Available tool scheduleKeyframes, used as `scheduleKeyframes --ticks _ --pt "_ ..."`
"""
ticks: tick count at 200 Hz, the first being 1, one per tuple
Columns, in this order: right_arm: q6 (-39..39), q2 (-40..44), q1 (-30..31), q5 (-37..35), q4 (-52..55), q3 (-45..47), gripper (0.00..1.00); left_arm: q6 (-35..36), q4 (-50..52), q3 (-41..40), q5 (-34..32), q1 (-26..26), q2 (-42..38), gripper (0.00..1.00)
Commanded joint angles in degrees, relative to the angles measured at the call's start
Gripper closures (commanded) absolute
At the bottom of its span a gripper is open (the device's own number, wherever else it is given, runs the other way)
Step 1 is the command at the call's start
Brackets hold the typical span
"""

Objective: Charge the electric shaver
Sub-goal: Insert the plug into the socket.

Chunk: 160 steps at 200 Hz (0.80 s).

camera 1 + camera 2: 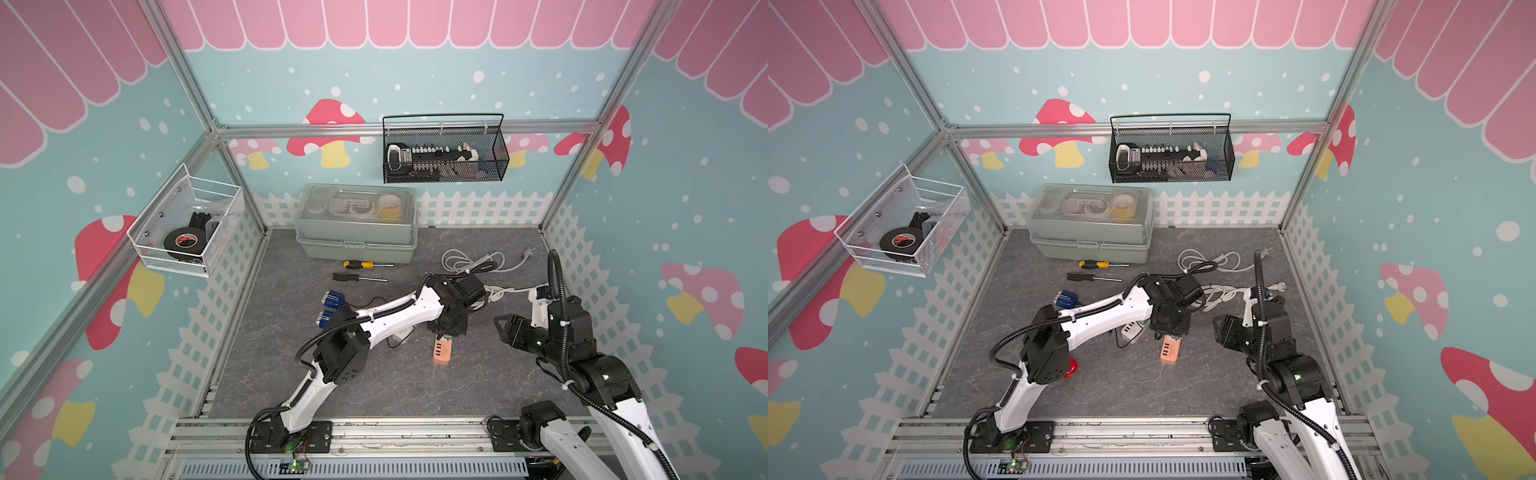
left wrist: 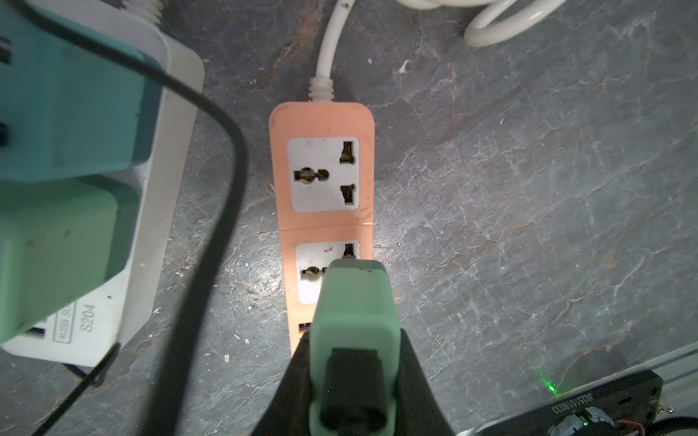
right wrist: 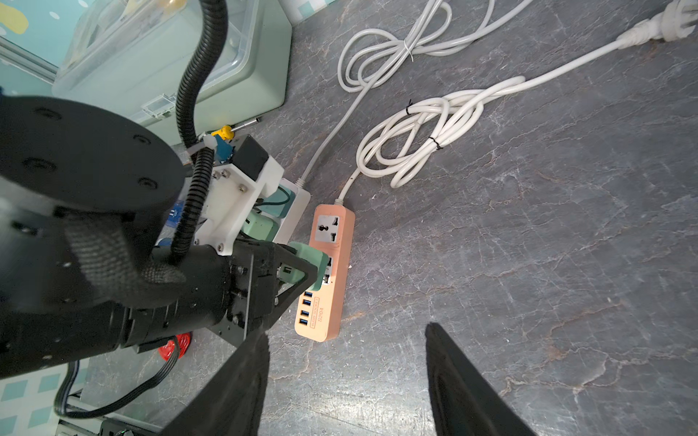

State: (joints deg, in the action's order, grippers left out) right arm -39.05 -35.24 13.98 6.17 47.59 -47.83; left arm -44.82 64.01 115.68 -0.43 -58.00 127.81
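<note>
My left gripper (image 2: 355, 339) is shut on a mint-green charger plug (image 2: 355, 302). The plug's front end is at the second socket of the orange power strip (image 2: 321, 124), and its prongs are hidden. A black cable (image 2: 234, 170) runs beside the strip. In both top views the left gripper (image 1: 444, 332) stands over the strip's (image 1: 442, 353) far end. A blue and silver object that looks like the electric shaver (image 1: 332, 297) lies to the left, past the arm. My right gripper (image 3: 345, 336) is open and empty, high over the table, well to the right of the strip.
A white power strip (image 2: 166, 151) with a teal plug (image 2: 68, 94) and a green plug (image 2: 56, 245) lies beside the orange one. Coiled white cords (image 1: 473, 262) lie behind. A toolbox (image 1: 357, 224) and two screwdrivers (image 1: 365, 264) are at the back. Wire baskets (image 1: 444, 153) (image 1: 187, 228) hang on the walls.
</note>
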Motion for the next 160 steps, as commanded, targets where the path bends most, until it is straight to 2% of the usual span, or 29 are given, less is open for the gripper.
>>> scheduleKeyframes --ticks 1,37,101,160 --pt "0.3 -0.2 0.3 -0.4 0.5 -0.1 0.36 -1.0 1.9 1.8 -1.3 -0.3 1.3 1.00" --pt "0.1 -0.1 0.3 -0.7 0.4 0.3 0.36 -1.9 2.1 1.0 -1.5 -0.2 1.6 1.00" --pt "-0.4 0.4 0.3 -0.2 0.4 0.4 0.36 -2.9 2.2 5.4 -2.8 -0.3 5.1 1.00" --pt "-0.7 0.8 0.3 -0.4 1.2 0.5 0.36 -4.3 4.4 3.3 -3.4 -0.5 3.1 1.00"
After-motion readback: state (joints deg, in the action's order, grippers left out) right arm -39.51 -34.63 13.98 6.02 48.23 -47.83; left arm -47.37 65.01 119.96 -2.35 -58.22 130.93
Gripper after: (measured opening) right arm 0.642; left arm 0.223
